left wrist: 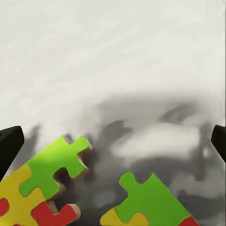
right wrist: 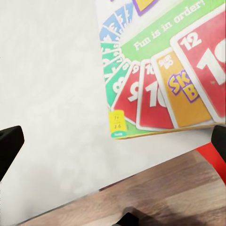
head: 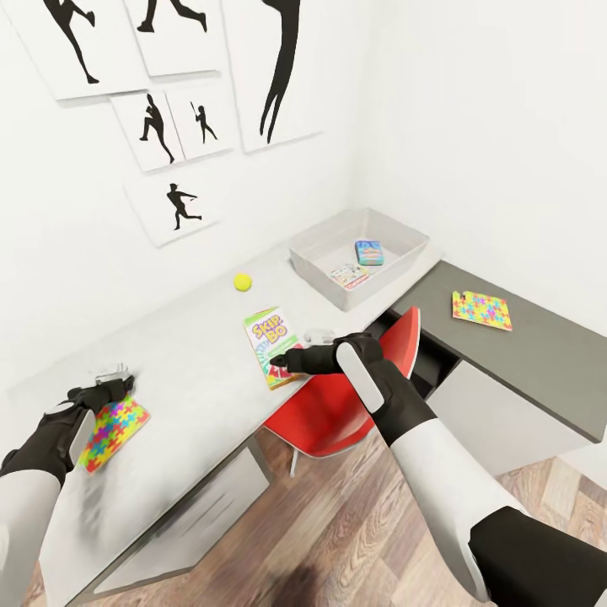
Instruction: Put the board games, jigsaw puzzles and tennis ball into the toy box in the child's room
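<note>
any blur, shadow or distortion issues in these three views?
Head view: sharp, even light, wide-angle slant on the wall posters. Left wrist view: soft dark shadow smears the pale grey desk top above the bright multicoloured jigsaw square, piece edges slightly soft. Right wrist view: green-yellow-red Skip-Bo box print readable, faint shadow near the desk edge.

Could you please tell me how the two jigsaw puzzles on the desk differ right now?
The near puzzle lies on the pale desktop under the left gripper; the far puzzle lies on the lower dark-grey section, away from both arms. Both lie flat, multicoloured, outside the toy box.
</note>
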Controlling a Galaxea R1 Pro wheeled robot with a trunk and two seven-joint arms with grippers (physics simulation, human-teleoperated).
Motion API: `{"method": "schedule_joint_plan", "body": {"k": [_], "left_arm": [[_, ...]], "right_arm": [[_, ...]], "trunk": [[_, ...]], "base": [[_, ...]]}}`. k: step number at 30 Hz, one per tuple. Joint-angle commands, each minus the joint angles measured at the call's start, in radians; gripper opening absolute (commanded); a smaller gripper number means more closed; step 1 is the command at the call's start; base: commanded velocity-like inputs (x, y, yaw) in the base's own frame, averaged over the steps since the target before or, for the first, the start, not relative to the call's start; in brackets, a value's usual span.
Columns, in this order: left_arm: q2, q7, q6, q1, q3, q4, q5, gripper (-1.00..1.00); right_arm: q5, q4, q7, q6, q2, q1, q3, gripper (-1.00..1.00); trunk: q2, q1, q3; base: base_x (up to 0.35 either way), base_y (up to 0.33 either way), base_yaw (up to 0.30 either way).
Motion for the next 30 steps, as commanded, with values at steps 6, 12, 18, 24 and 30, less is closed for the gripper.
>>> {"method": "schedule_joint_plan", "body": {"k": [6,12,18,24,30], "left_arm": [[-0.017,-0.016,0.017,-0.006,0.007,-0.026,0.004,1.00],[-0.017,-0.021,0.044,-0.008,0.021,-0.048,0.012,1.00],[-0.017,-0.022,0.047,-0.009,0.028,-0.050,0.013,1.00],[-0.017,-0.022,0.047,-0.008,0.033,-0.050,0.013,1.00],[-0.017,-0.020,0.048,-0.009,0.035,-0.050,0.012,1.00]], "right_arm": [[-0.002,0.000,-0.001,-0.006,0.000,-0.001,-0.001,1.00],[-0.003,0.001,-0.001,-0.022,0.000,-0.001,-0.002,1.00],[-0.004,0.001,-0.002,-0.023,0.000,-0.001,-0.002,1.00],[-0.004,0.001,-0.001,-0.023,0.000,-0.001,-0.002,1.00],[-0.004,0.001,-0.002,-0.023,0.000,-0.001,-0.002,1.00]], "trunk": [[-0.002,0.000,-0.002],[-0.002,0.000,-0.002],[-0.002,0.000,-0.002],[-0.002,0.000,-0.002],[-0.002,0.000,-0.002]], "base": [[0.000,0.000,0.000],[-0.019,0.000,0.000],[-0.133,0.000,0.000],[-0.043,0.001,0.000],[-0.078,0.086,0.000]]}}
